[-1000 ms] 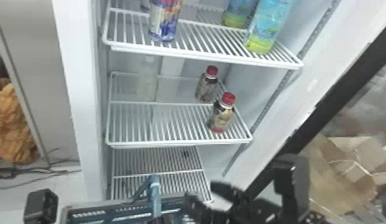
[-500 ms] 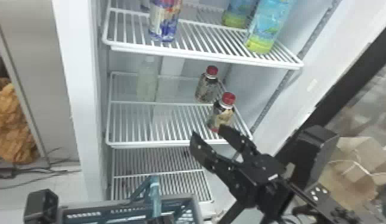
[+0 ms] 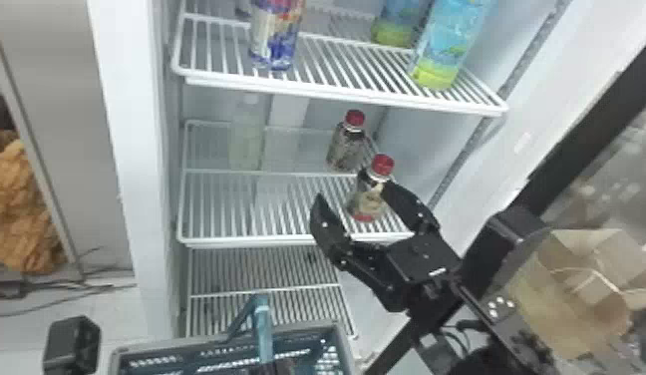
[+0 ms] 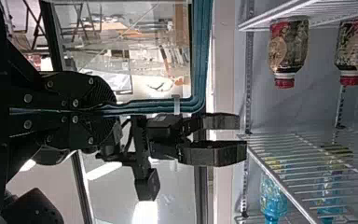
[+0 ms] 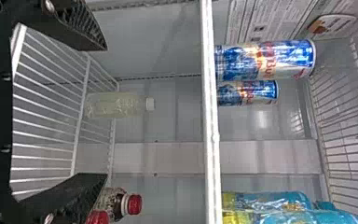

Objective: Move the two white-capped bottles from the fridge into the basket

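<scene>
In the head view, the white-capped bottle (image 3: 247, 134) stands upright toward the back of the fridge's middle shelf (image 3: 247, 243), forward and to the left of the right gripper (image 3: 354, 193); its long axis runs up and down, so a level reach with one finger on each side should suit it. The right arm is the free one and looks the better placed; its fingers are spread wide near the shelf front, one overlapping the nearer red-capped bottle (image 3: 368, 202) in sight, contact unclear; the farther red-capped bottle (image 3: 346, 147) stands just behind. The wire bars could let a base rock; the upper shelf (image 3: 337, 97) limits a lift, so the bottle probably has to come forward first; the basket (image 3: 162, 344) waits low in front.

In the left wrist view, the left gripper (image 4: 114, 110) is closed on the basket's handle (image 4: 198, 56).

In the right wrist view, the fingers stand well apart with nothing between them; the white-capped bottle lies beyond their tips, nearer the left finger's line, with the red-capped pair by the other; moving left before going in seems wise; I can make out only one white-capped bottle, not two.
</scene>
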